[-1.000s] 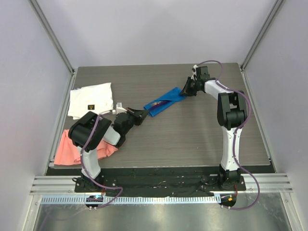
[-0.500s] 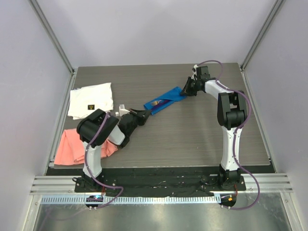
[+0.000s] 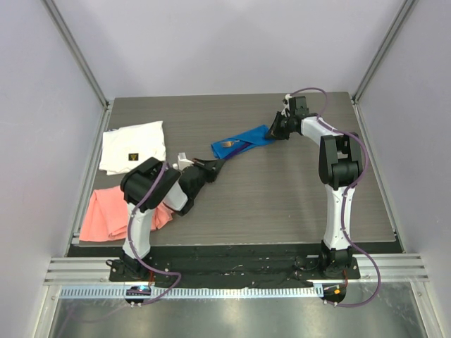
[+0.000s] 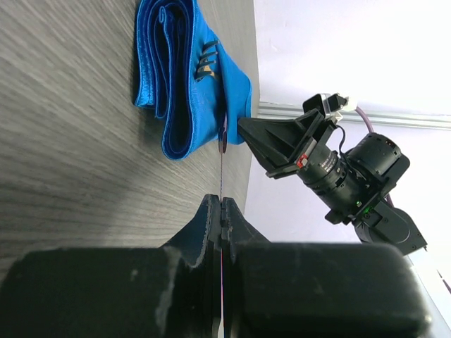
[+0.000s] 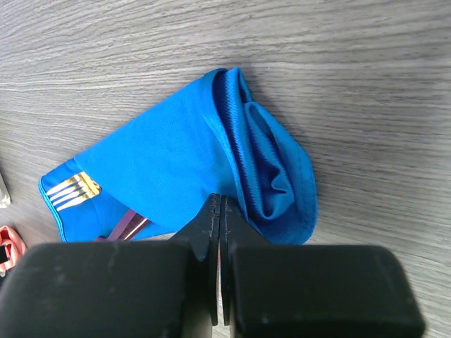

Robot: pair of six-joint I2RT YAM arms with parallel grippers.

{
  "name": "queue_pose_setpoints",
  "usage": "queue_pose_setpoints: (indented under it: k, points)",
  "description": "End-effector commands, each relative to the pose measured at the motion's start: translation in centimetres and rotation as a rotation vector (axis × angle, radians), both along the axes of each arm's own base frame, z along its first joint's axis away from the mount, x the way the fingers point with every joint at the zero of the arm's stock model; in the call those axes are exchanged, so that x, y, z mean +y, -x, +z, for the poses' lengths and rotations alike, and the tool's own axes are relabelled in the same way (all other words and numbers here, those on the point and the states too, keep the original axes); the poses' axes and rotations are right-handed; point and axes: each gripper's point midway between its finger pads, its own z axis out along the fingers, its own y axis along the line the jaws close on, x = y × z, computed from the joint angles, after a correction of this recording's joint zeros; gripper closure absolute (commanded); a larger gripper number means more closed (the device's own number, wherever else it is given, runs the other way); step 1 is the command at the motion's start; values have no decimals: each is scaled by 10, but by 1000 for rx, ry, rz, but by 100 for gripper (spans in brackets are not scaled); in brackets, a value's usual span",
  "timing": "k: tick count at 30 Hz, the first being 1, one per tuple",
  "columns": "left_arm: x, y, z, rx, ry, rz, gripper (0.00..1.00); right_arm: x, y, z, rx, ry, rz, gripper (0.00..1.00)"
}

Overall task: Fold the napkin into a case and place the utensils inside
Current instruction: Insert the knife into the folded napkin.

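The case (image 3: pixel 243 141) lies slantwise, mouth toward the near left. The left claw (image 3: pixel 220 163) clamps the purple utensil (image 5: pixel 128 224). The right claw (image 3: pixel 273 131), fingers together, touches the case's far end.

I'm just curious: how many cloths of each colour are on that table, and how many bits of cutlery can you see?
blue cloth: 1
white cloth: 1
pink cloth: 1
cutlery: 2, a fork and a purple utensil, both poking out of the blue cloth
total: 5
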Motion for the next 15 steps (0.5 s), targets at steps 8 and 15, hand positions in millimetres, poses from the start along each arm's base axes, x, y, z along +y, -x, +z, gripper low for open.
queue_pose_setpoints:
  k: [8,15]
  points:
    - [8,-21,38,-154,-30,-68,100,4,-16,18,-44,-20,9,99]
    - [1,-27,43,-151,-55,-143,100,9,-24,31,-61,-47,14,99]
